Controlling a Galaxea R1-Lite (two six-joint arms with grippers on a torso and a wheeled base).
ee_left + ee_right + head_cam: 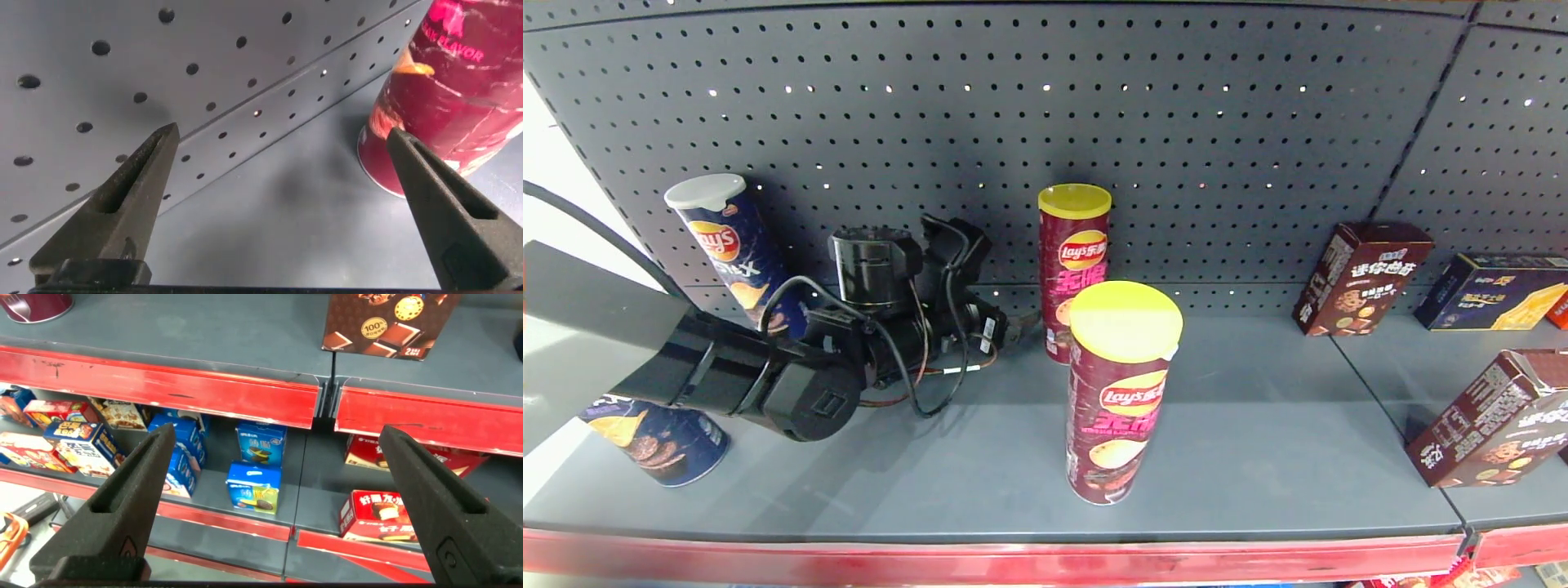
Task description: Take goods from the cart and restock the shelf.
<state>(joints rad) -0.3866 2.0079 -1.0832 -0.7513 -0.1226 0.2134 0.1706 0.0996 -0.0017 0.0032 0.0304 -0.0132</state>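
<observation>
The left gripper point(282, 131) hangs low over the shelf point(1258, 425), jaws spread wide and empty. The rear chips can point(1073, 269) stands upright just past the fingertips, off to their right and outside the jaws. The right gripper point(274, 429), also open and empty, is farther off, before the shelf's front edge.

Grey pegboard point(1045, 98), brown box point(1360, 278), yellow-blue box point(1494, 294)
</observation>
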